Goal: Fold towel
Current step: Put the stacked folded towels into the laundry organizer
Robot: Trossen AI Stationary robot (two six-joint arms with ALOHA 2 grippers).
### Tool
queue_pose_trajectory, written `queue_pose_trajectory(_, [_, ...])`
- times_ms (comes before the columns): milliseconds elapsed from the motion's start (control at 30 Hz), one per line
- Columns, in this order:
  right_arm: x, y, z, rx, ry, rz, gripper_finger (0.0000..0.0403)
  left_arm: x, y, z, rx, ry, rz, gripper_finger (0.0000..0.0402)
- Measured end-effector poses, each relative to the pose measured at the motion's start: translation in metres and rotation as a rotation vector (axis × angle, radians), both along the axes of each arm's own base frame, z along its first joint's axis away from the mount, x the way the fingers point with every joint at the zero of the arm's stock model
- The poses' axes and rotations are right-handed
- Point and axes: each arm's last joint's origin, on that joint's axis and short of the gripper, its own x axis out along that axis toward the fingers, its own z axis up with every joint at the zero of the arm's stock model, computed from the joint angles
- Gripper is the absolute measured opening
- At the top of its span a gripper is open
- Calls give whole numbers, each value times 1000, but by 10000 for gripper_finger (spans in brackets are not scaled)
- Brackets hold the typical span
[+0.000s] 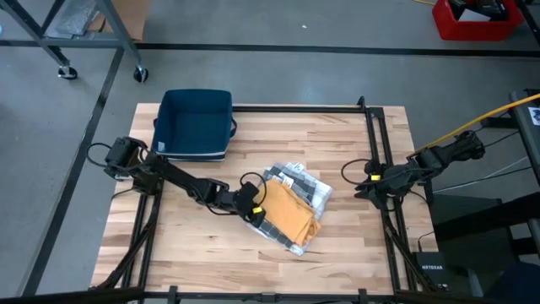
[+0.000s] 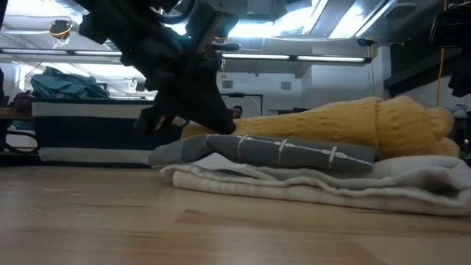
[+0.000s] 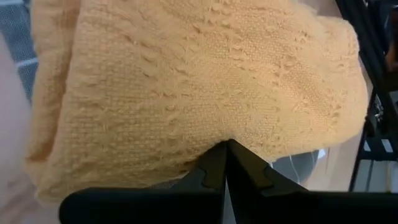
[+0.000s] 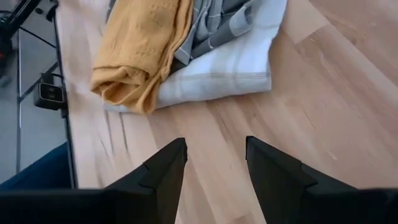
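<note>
Towel: mustard-yellow knitted towel (image 1: 288, 208), folded into a thick bundle, lies on top of a grey-and-white checked cloth (image 1: 308, 184), both near the middle of the pale wooden plank surface (image 1: 337, 143).
Other items: dark blue fabric bin with white trim (image 1: 196, 123) sits at the far left corner of the surface, well apart from the towel pile.
Left claw (image 1: 252, 203): fingers pressed together, tips meeting at the edge of the yellow towel. The left wrist view shows the tips against the knit; whether a fold of it is pinched between them I cannot tell.
Left arm pose: slants down from above the surface from the left side, wrist at the left edge of the pile.
Right claw (image 4: 214, 163): fingers part open, holding nothing, hovering above bare wood near the right edge of the surface and pointing toward the pile.
Right arm pose: drawn back by the right frame rail, apart from the cloths; appears to wait.
Step in hand (judgement): tidying or pressing the fold on the left side.
Doing it well: keep the left claw low, move only the yellow layer, avoid dragging the checked cloth beneath; use the right claw to pin the far edge if the bundle slides.
</note>
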Motion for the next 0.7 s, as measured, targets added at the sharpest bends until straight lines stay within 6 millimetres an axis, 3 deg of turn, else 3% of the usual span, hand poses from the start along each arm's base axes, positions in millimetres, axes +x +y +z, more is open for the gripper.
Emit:
queue_pose_trajectory(167, [1, 4, 0, 66, 36, 65, 177, 2, 12, -1, -1, 10, 15, 21])
queue_pose_trajectory(400, [7, 8, 1, 93, 43, 94, 177, 7, 29, 0, -82, 16, -27, 121])
queue_pose_trajectory(567, [14, 11, -4, 65, 99, 85, 177, 11, 37, 4, -212, -15, -34, 177])
queue_pose_trajectory(700, [21, 13, -8, 48, 153, 4, 177, 14, 49, 6, -350, -22, 18, 190])
